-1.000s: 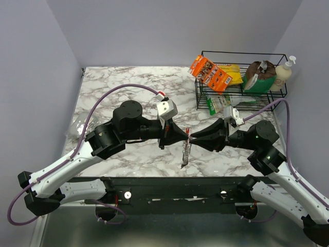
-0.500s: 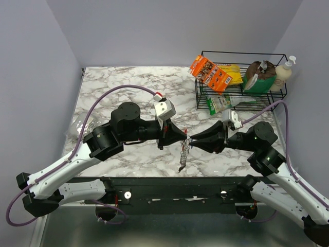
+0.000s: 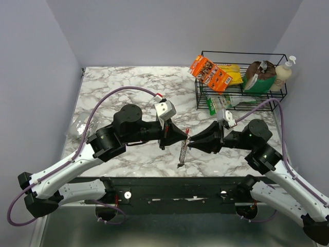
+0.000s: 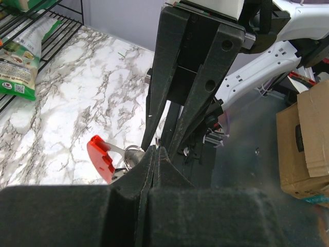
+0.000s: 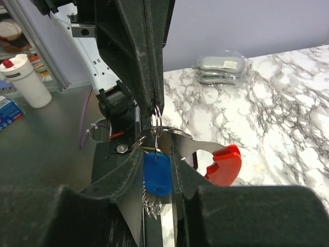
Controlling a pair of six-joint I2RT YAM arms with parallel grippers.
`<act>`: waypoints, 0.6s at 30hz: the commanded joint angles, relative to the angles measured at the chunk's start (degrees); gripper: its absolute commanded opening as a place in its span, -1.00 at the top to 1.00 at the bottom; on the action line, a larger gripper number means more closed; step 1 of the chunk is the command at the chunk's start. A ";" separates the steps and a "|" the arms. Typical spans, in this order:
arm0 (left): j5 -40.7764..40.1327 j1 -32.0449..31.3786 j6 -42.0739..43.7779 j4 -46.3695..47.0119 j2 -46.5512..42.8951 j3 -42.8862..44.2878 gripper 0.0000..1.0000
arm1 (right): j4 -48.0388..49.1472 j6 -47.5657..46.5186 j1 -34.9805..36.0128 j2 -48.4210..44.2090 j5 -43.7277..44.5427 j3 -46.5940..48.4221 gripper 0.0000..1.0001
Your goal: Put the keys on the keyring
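Observation:
Both grippers meet tip to tip above the front middle of the table. My left gripper point(image 3: 186, 137) point(image 4: 156, 149) is shut on the wire ring point(image 5: 157, 121) of the keyring, whose chain point(image 3: 182, 154) hangs down toward the marble. Its red plastic piece point(image 4: 100, 157) point(image 5: 224, 164) sticks out sideways on a flat metal blade. My right gripper point(image 3: 190, 143) point(image 5: 157, 154) is shut on the blue-headed key point(image 5: 157, 174), which hangs right at the ring. I cannot tell whether the key is threaded on the ring. No other keys can be made out.
A black wire rack point(image 3: 241, 77) at the back right holds snack packets and a soap bottle point(image 3: 284, 72). A clear bag of grey items point(image 5: 221, 67) lies near the table's left edge point(image 3: 77, 126). Below the grippers runs the table's front rail point(image 3: 175, 193).
My right arm has lowered slightly, staying tip to tip with the left gripper. The hanging chain is in about the same place. Both grips are unchanged.

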 commanded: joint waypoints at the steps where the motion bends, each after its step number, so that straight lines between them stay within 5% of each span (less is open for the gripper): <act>1: -2.77 -0.16 -1.41 5.94 -1.16 -0.53 1.00 | -1.91 -0.65 0.05 0.46 -2.33 -0.54 0.99; 18: -14.55 -0.69 -6.33 13.93 -2.47 -9.32 1.00 | -2.61 -1.53 0.13 1.87 0.13 -1.24 0.99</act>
